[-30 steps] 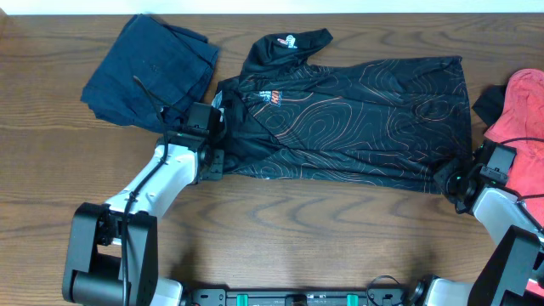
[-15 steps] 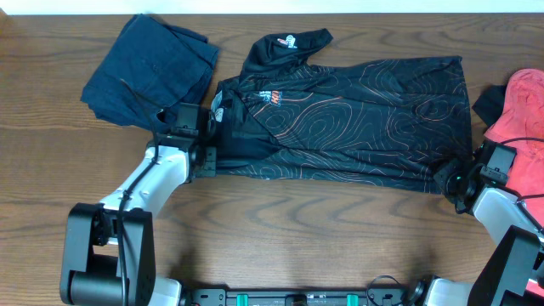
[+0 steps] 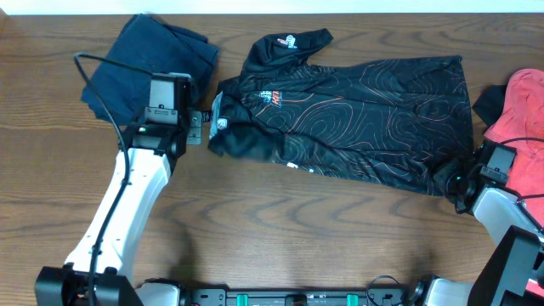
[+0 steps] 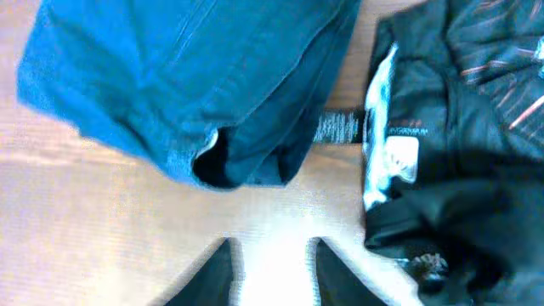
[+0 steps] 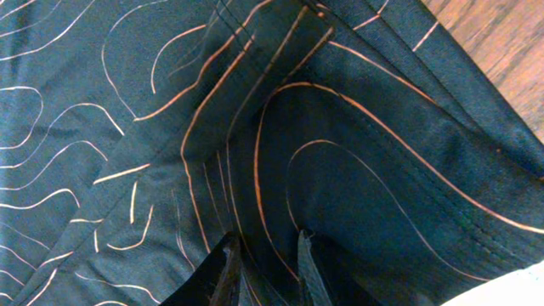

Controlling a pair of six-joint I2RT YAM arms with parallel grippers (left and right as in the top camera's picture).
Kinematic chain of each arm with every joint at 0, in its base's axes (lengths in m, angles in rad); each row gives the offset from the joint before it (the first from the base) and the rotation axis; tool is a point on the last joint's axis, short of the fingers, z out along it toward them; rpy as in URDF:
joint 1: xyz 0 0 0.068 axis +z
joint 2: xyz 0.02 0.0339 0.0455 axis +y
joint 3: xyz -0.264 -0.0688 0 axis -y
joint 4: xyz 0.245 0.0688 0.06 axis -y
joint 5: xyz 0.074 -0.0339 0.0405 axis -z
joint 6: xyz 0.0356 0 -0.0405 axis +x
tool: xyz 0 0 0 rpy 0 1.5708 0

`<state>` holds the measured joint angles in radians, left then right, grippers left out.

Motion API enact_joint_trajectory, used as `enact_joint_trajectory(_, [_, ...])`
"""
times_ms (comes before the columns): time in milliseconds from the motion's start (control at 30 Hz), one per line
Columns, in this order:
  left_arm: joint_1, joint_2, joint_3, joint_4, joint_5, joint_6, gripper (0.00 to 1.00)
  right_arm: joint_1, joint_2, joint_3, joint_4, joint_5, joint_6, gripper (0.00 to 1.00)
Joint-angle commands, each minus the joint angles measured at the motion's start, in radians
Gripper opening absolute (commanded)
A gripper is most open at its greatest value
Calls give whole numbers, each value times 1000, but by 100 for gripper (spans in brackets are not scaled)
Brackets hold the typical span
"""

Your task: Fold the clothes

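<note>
Black jersey (image 3: 357, 119): spread, unfolded, one edge bunched; left fingers (image 4: 208, 280) released, right fingers (image 5: 226, 270) part open on hem; folding barely begun.

Dark brown wood-grain table (image 3: 280, 229), evenly lit; a pale strip (image 3: 340, 5) lines its far edge

overhead straight down over table (image 3: 280, 229); both wrist views close, sharing jersey (image 3: 357, 119) with overhead.
</note>
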<state>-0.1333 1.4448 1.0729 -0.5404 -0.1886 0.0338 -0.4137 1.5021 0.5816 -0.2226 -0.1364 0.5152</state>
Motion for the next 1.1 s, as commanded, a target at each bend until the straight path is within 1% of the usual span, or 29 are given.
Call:
enact_joint_trajectory(0, [4, 33, -12, -44, 25, -16, 46, 2, 44, -58, -47, 84, -6, 24])
enact_joint_trajectory(67, [4, 45, -17, -78, 68, -59, 47, 2, 44, -58, -48, 84, -6, 23])
enact_joint_trajectory(100, [4, 52, -22, -95, 116, -73, 47, 2, 44, -58, -49, 84, -6, 23])
enact_joint_trajectory(200, [3, 71, -44, -127, 249, -73, 48, 2, 44, -58, -49, 84, -6, 24])
enact_joint_trajectory(267, [3, 88, -64, -137, 280, -73, 47, 2, 44, -58, -50, 84, -3, 23])
enact_joint_trajectory(333, [3, 108, -94, -120, 307, -74, 47, 2, 44, -58, -50, 84, -4, 24])
enact_joint_trajectory(500, [3, 173, -165, 3, 421, -73, 46, 2, 44, -58, -50, 84, -3, 24])
enact_joint_trajectory(600, [3, 233, -203, 92, 420, -73, 45, 2, 44, -58, -52, 84, -3, 23])
enact_joint_trajectory(667, [3, 269, -204, 125, 421, -73, 39, 2, 44, -58, -55, 84, -3, 23])
enact_joint_trajectory(767, [5, 284, -203, 158, 409, -73, 19, 2, 44, -58, -55, 84, -3, 23])
enact_joint_trajectory(800, [9, 276, -197, 153, 383, -74, 6, 2, 44, -58, -55, 84, -3, 23])
enact_joint_trajectory(933, [39, 213, -150, 104, 251, -88, 6, 2, 44, -58, -56, 84, -3, 24])
enact_joint_trajectory(1067, [66, 108, -119, 70, 162, -87, 6, 2, 44, -58, -56, 84, -3, 24])
